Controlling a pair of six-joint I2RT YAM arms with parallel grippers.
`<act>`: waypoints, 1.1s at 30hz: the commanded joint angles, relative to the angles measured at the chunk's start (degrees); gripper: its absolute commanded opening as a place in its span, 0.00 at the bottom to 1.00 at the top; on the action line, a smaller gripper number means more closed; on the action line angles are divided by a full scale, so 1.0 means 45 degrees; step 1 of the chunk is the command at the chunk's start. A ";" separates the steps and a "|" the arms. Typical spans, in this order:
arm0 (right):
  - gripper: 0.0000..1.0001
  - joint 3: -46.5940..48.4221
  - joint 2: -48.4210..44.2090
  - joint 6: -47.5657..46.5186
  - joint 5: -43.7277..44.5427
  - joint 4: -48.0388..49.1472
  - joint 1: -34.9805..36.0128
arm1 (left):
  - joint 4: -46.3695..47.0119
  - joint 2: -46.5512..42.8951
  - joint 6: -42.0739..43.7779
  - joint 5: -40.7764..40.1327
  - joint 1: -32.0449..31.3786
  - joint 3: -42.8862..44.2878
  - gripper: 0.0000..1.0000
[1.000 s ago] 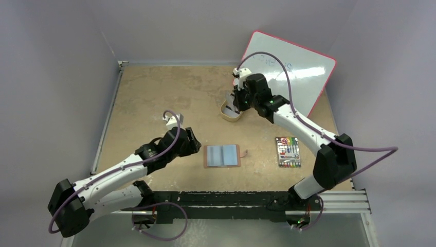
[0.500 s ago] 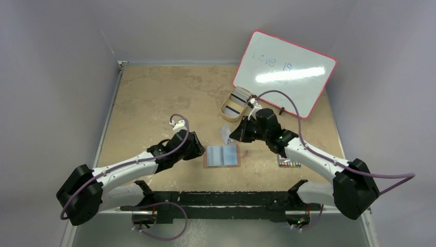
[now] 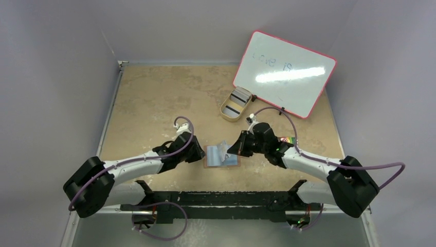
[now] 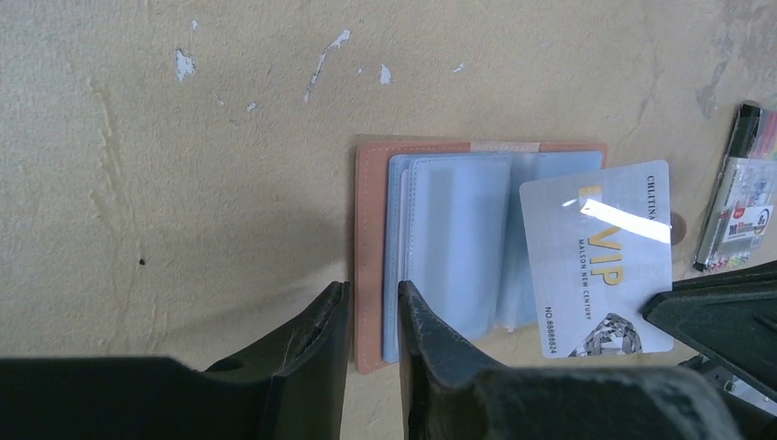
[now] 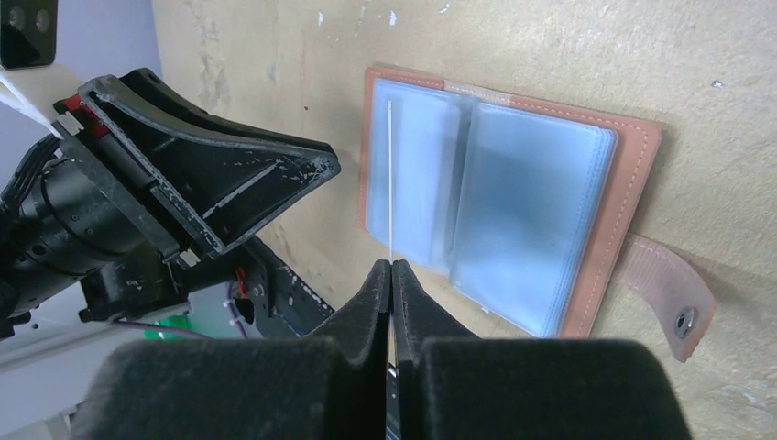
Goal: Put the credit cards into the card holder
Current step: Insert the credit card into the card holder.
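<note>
Swung over from the far side, one credit card now hangs over the open card holder, pinched in the tightly closed right gripper and not yet in a sleeve. The left gripper has narrowed, jaws apart astride the holder's left edge. More cards wait in the tray beyond the holder.

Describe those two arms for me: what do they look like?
Both the left arm and right arm have slim white links joined by chunky black joints. A purple cable loops along each. The left gripper and right gripper have two black, wedge-shaped fingers, scuffed with white specks.
</note>
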 commanded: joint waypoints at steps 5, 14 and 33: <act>0.00 -0.0650 0.0071 0.0299 0.0440 0.0943 0.0025 | 0.1062 0.0251 -0.0348 0.0475 -0.0003 -0.0202 0.17; 0.00 -0.1115 0.0481 0.0397 0.0400 0.1588 0.0034 | 0.1357 0.0252 -0.0417 0.0795 0.0001 -0.0170 0.09; 0.00 -0.1496 0.0244 0.0694 0.0645 0.1964 0.0025 | 0.1854 0.1110 -0.0551 0.0816 -0.0013 -0.0624 0.00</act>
